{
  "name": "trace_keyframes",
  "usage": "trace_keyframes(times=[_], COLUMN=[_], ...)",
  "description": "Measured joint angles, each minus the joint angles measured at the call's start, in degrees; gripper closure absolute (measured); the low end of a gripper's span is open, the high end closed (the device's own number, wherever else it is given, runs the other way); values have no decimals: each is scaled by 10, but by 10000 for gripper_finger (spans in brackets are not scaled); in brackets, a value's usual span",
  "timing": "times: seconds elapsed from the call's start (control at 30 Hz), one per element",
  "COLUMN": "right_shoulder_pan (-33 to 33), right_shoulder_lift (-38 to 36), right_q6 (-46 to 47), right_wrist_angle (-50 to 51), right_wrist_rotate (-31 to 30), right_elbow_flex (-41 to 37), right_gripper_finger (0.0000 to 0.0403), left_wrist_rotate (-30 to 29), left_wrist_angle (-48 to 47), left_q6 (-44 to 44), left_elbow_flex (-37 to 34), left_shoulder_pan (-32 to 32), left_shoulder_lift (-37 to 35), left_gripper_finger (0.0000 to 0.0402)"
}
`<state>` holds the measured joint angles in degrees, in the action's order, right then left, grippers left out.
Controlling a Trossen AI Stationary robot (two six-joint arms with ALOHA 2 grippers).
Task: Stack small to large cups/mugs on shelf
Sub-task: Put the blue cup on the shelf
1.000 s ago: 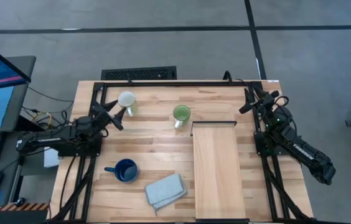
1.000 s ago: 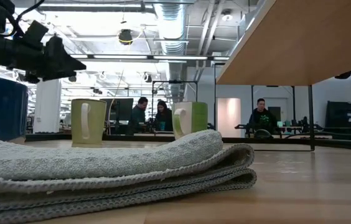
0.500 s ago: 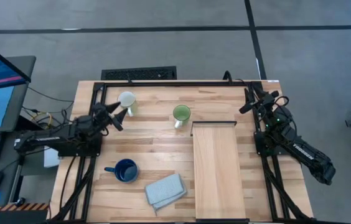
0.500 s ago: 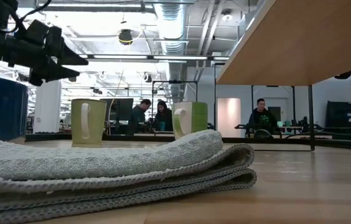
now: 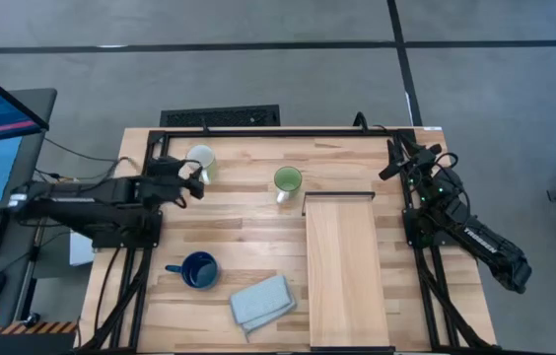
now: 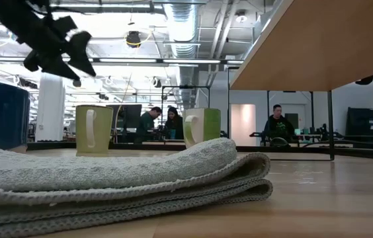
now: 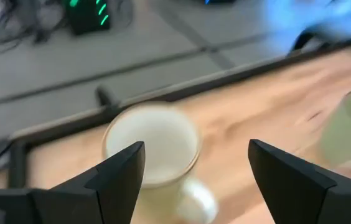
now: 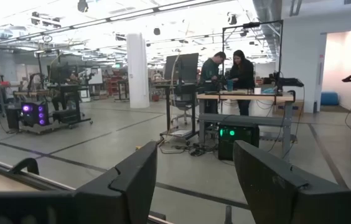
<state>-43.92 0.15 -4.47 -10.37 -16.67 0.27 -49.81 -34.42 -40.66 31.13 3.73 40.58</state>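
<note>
The white mug (image 5: pixel 200 158) stands near the far left corner of the counter (image 5: pixel 229 222) in the high view, with the left claw (image 5: pixel 195 180) just beside it, fingers spread and holding nothing. The light green mug (image 5: pixel 287 180) stands near the far end of the shelf (image 5: pixel 345 266), apart from it. The dark blue mug (image 5: pixel 198 270) sits near the front left, close to the folded cloth (image 5: pixel 261 301). The right claw (image 5: pixel 401 161) waits at the far right edge of the counter, fingers apart.

Low view: the cloth (image 6: pixel 114 175) fills the foreground, the blue mug (image 6: pixel 0 114) is at the left edge, and two mugs (image 6: pixel 94 129) (image 6: pixel 202 125) stand beyond. The left claw (image 6: pixel 64 56) hangs above them. The shelf (image 6: pixel 319 43) shows from below at upper right. People are in the room behind.

Left wrist view: the white mug (image 7: pixel 152 152) lies between the spread fingers (image 7: pixel 122 177), not touched; the image is blurred.

Right wrist view: the fingers (image 8: pixel 139 177) stand apart, empty, facing the room.
</note>
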Motion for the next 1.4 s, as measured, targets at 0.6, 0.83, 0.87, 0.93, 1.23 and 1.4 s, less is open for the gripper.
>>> trace_keyframes(times=[0.6,0.83,0.87,0.93,1.23,1.4], right_shoulder_pan=[0,0,0,0,0,0], right_shoulder_lift=[0,0,0,0,0,0], right_q6=[-4,-5,-4,-4,-4,-4], right_wrist_angle=[0,0,0,0,0,0], right_wrist_rotate=[-1,-1,-1,-1,-1,-1], right_elbow_flex=[0,0,0,0,0,0], right_gripper_finger=[168,168,168,168,168,168], left_wrist_rotate=[85,121,126,131,131,195], left_wrist_angle=[-272,-272,-272,-272,-295,-318], left_q6=[8,-33,-37,-41,-145,-162], left_elbow_flex=[222,222,222,222,222,221], left_shoulder_pan=[-56,-188,-211,-259,-447,-520], left_shoulder_lift=[310,288,284,275,249,250], left_gripper_finger=[124,124,124,124,124,124])
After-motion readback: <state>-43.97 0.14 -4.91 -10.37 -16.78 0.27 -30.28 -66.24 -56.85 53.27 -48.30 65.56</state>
